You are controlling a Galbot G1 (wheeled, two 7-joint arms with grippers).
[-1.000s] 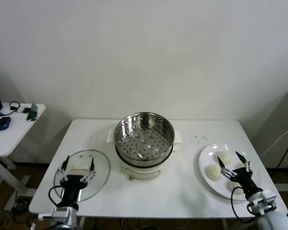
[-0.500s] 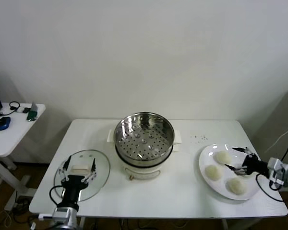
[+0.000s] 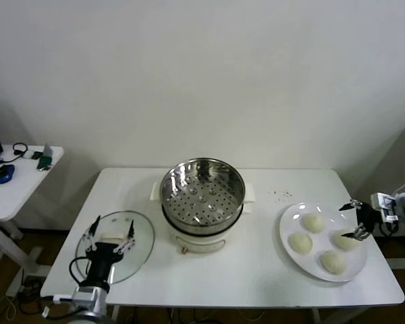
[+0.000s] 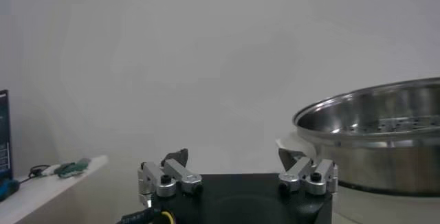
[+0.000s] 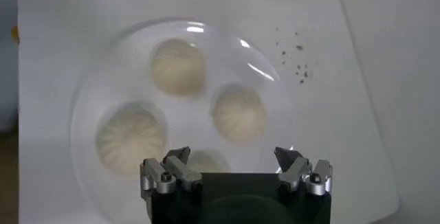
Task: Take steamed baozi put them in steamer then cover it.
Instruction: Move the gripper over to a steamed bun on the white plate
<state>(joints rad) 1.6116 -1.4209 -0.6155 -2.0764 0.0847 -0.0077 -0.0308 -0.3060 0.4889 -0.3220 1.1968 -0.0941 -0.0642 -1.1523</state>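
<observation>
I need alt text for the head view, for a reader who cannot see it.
Four steamed baozi lie on a white plate, the open right tool beside them. The empty steamer stands mid-table; the open left tool hovers over the glass cover.

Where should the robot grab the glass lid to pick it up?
Probably by the cream bar handle in the middle of the glass lid, coming straight down from above. The lid lies flat on the table, so its thin rim gives little to pinch. The open left gripper hangs right over it.
</observation>
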